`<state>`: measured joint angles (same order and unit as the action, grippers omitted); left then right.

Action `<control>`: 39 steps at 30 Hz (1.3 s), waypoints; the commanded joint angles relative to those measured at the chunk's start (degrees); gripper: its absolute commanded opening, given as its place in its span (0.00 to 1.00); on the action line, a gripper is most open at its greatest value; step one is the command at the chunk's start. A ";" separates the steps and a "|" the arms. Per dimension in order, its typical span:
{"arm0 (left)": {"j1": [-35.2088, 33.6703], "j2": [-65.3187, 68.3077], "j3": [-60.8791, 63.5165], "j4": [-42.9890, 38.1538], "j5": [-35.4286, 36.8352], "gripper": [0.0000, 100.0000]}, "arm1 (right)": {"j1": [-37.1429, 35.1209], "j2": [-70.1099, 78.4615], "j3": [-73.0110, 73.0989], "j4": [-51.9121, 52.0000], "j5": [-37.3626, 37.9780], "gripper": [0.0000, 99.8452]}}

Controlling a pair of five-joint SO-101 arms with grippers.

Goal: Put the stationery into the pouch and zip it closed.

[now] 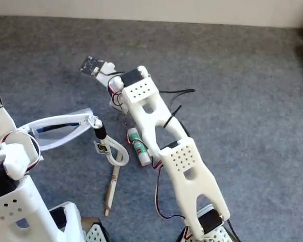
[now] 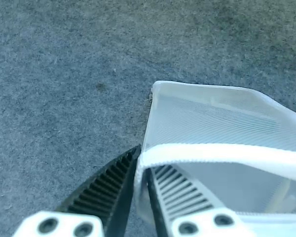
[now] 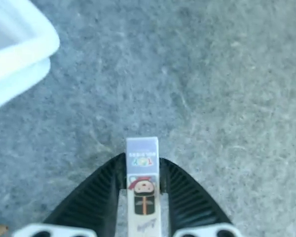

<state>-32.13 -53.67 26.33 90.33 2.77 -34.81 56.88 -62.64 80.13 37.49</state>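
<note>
the right gripper [image 3: 143,160] is clamped on a small eraser [image 3: 142,190] in a paper sleeve, over the carpet [image 1: 232,75] at the far middle of the scene. this is beyond the open mouth of the pouch [image 1: 55,121], whose rim the left gripper [image 2: 140,160] pinches tight at the near left. the eraser looks light, stiff and a little slick in its sleeve, so the grip across its flat sides seems sound, while the mesh pouch is soft and likely to sag, best held at the rim.
</note>
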 commanded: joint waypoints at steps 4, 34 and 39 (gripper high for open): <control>-0.75 0.66 0.48 -0.88 -0.35 0.01 | 0.40 -1.71 -3.56 2.51 0.62 0.12; -0.75 0.66 0.57 -0.88 -0.35 0.01 | 0.31 3.12 -6.11 3.03 0.97 0.00; -0.75 0.66 0.66 -0.88 -0.35 0.01 | -0.04 -0.04 -6.11 6.37 0.88 0.00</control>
<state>-32.13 -53.67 26.33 90.33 2.77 -34.46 63.56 -66.15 84.09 37.58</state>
